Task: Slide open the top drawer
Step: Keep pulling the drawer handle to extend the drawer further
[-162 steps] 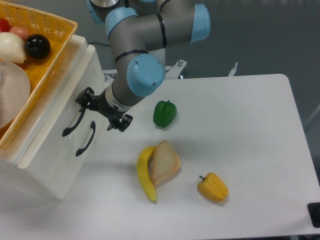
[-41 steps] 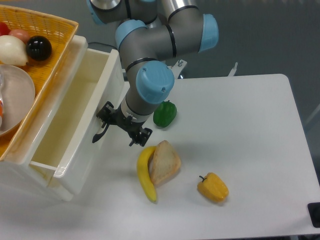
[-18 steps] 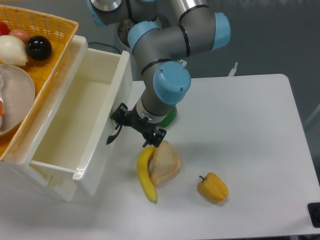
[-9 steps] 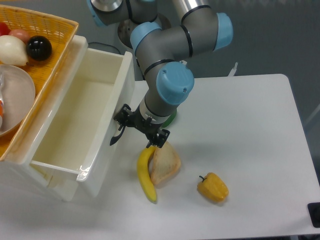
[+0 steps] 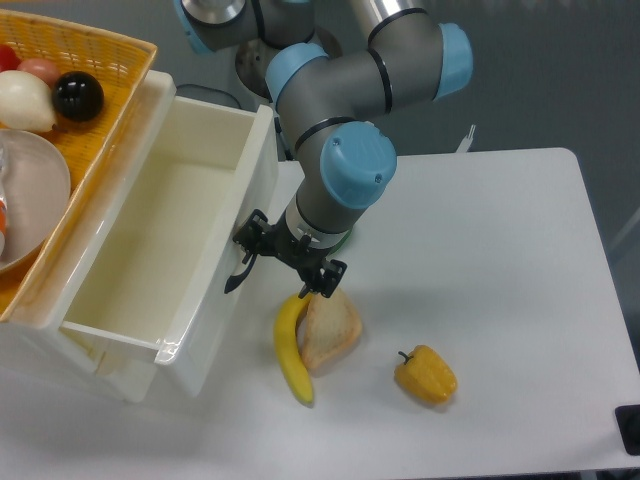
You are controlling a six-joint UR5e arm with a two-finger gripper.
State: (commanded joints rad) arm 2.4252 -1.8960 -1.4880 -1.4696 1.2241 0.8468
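The top drawer [image 5: 150, 240] of the white cabinet stands pulled far out, its deep white box showing nothing inside. Its curved black handle [image 5: 236, 275] sticks out from the flat front. My gripper [image 5: 252, 250] sits against the drawer front and is open at the upper part of this handle. The lower drawer is hidden under the open top drawer.
A banana [image 5: 290, 350] and a bread slice [image 5: 332, 325] lie just below my gripper. A yellow pepper [image 5: 425, 375] lies further right. A green pepper [image 5: 343, 239] is mostly hidden behind my arm. An orange basket [image 5: 95, 55] with produce sits on the cabinet top.
The top drawer has gone from closed to far out. In the last second my gripper moved a little further right with the handle, closer to the banana and bread.
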